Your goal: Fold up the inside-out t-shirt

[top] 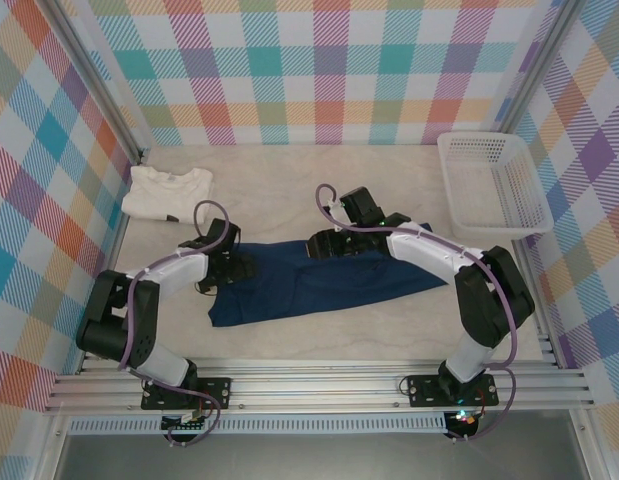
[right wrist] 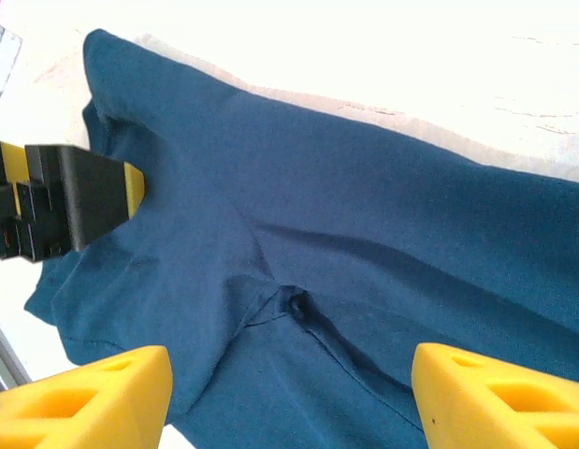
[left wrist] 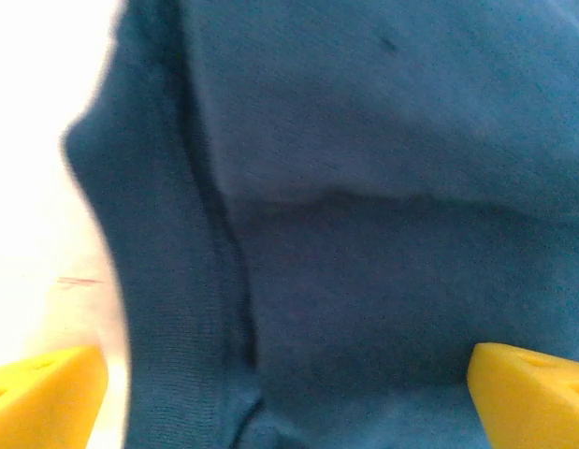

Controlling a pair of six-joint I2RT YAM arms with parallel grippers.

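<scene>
Looking down past pastel plaid walls onto a pale wood-grain table [top: 339, 190]. Finding the inside-out t-shirt [top: 319, 285] lying flat across the middle of it, stretching left to right as a long dark navy band, apparently narrowed already by a lengthwise fold. Hovering low over the shirt's left end with the left gripper [top: 234, 268], holding its yellow fingers [left wrist: 528, 398] wide apart and clamping nothing, probably straddling a ribbed edge and seam ready for a pinch. Poising the right gripper [top: 314, 245] over the upper edge near the middle, likewise holding its fingers [right wrist: 93, 402] apart above a puckered seam junction and gripping nothing, likely pairing up to lift one end and carry it over. Leaving a cream-white folded shirt [top: 167, 192] at the far left and a white basket [top: 494, 180] at the far right, both well apart from the work. Failing to settle any contact between fingertips and cloth; losing the shirt's right end under the right arm from above; blurring badly at the left wrist; making out no white neck label.
</scene>
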